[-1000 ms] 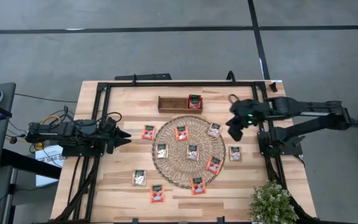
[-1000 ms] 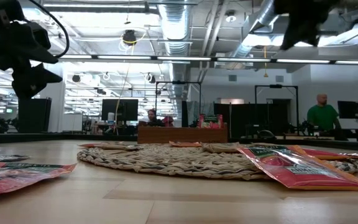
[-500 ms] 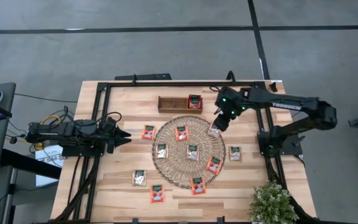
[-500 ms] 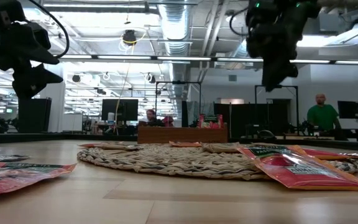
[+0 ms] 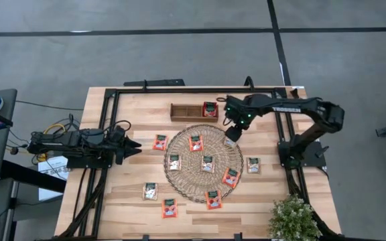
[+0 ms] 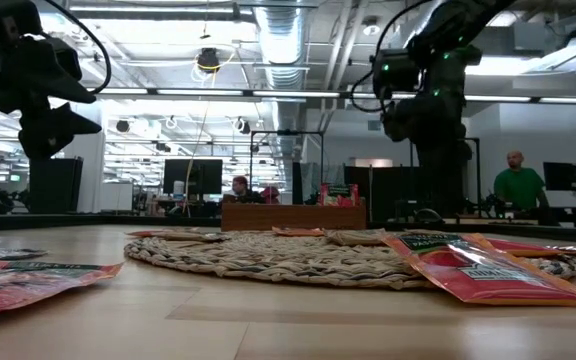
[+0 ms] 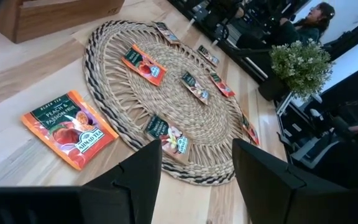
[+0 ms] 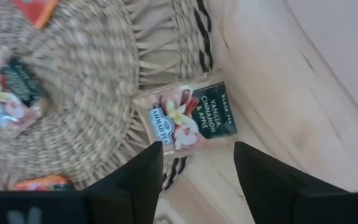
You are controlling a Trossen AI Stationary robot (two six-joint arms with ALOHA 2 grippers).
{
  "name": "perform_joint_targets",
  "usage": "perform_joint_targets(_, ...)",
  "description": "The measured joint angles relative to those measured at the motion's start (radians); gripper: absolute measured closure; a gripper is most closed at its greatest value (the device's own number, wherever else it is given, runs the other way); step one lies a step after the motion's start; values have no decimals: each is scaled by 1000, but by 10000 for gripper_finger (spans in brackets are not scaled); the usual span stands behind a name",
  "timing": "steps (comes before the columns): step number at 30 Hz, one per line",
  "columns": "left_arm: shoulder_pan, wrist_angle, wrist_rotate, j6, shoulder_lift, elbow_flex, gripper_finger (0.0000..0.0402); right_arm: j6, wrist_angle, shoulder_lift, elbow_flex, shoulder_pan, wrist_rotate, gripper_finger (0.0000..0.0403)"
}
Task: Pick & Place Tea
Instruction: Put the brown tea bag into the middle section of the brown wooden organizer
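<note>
Here the beige tea packet (image 8: 190, 117) lies just ahead of the right gripper (image 8: 197, 171), half on the woven mat (image 5: 179, 175), half on the table (image 5: 133, 191). The fingers stand open, holding nothing. Better to drop straight down and pinch the overhanging edge. Only the wrist view shows that overhang. From above, the tray (image 5: 183, 111) sits just beyond. The left gripper (image 5: 137, 148) waits open.

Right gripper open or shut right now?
Open. The right gripper shows its fingers spread, empty, above the vanilla tea packet at the mat's edge.
</note>
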Motion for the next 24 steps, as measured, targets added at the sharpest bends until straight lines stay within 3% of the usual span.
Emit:
perform_joint_targets(15, 0, 0, 0, -23, 0, 0, 214, -56, 66, 177, -1, -25, 3, 230)
perform_joint_targets(24, 0, -1, 0, -24, 0, 0, 214, -81, 70, 194, -1, -81, 1, 227)
